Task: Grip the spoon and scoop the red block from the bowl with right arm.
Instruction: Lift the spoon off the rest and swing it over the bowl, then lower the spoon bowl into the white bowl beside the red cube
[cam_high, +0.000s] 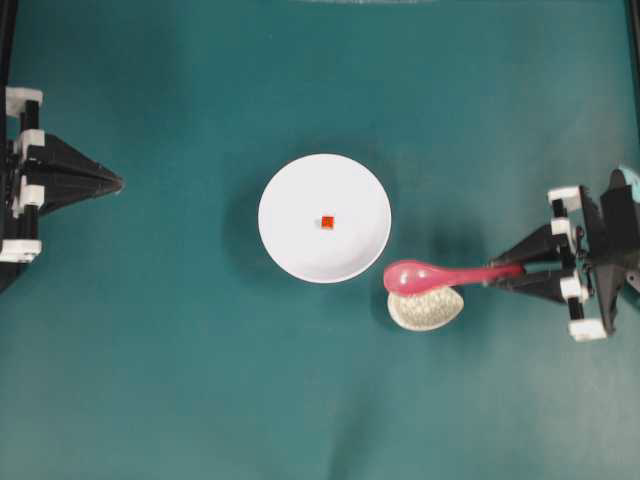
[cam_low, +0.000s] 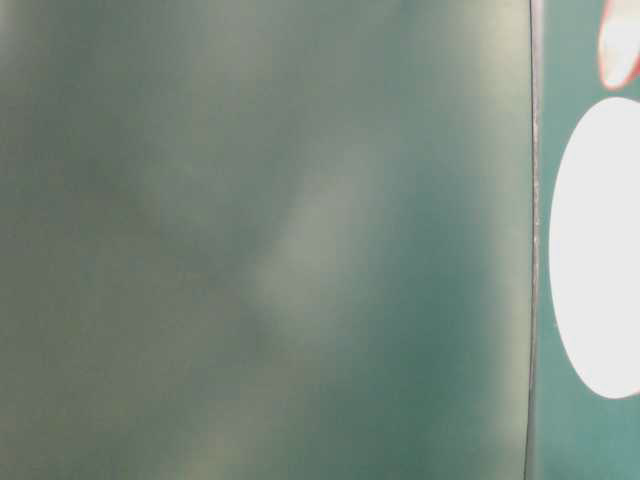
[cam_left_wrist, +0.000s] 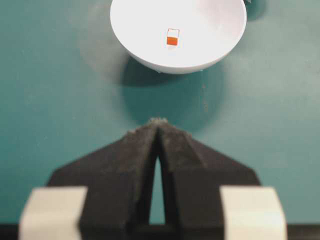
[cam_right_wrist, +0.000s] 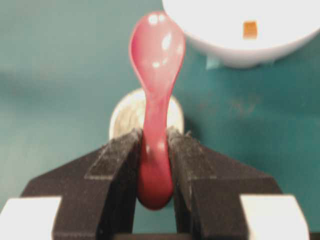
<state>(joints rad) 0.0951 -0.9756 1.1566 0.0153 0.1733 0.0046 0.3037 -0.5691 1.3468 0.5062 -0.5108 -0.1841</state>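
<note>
Nearest the right wrist camera, the right pincer (cam_right_wrist: 156, 145) is seen clamped on the handle of the spoon (cam_right_wrist: 156, 75), the pink-red stem being pinched between the two black fingers (cam_right_wrist: 117, 165) and the scoop pointing away toward the upper middle of the frame. Directly under the spoon a small speckled cream dish (cam_right_wrist: 122, 117) is partly hidden by the handle and the fingers. In the overhead view this dish (cam_high: 425, 310) is found just below the scoop, at the lower right edge of the bowl (cam_high: 290, 250), and the spoon (cam_high: 440, 276) is held across it, its scoop close to the bowl's rim; whether the two touch cannot be told. The right arm (cam_high: 590, 255) is seen at the right edge of the frame.

The bowl is set near the middle of the green desk (cam_high: 150, 380), and the red block (cam_high: 327, 221) lies alone at its centre, well apart from the scoop.

At the left edge the left pincer (cam_high: 118, 183) is seen, its fingers (cam_left_wrist: 135, 150) brought together at the tips and gripping nothing, pointed at the bowl (cam_left_wrist: 150, 55) from a distance.
</note>
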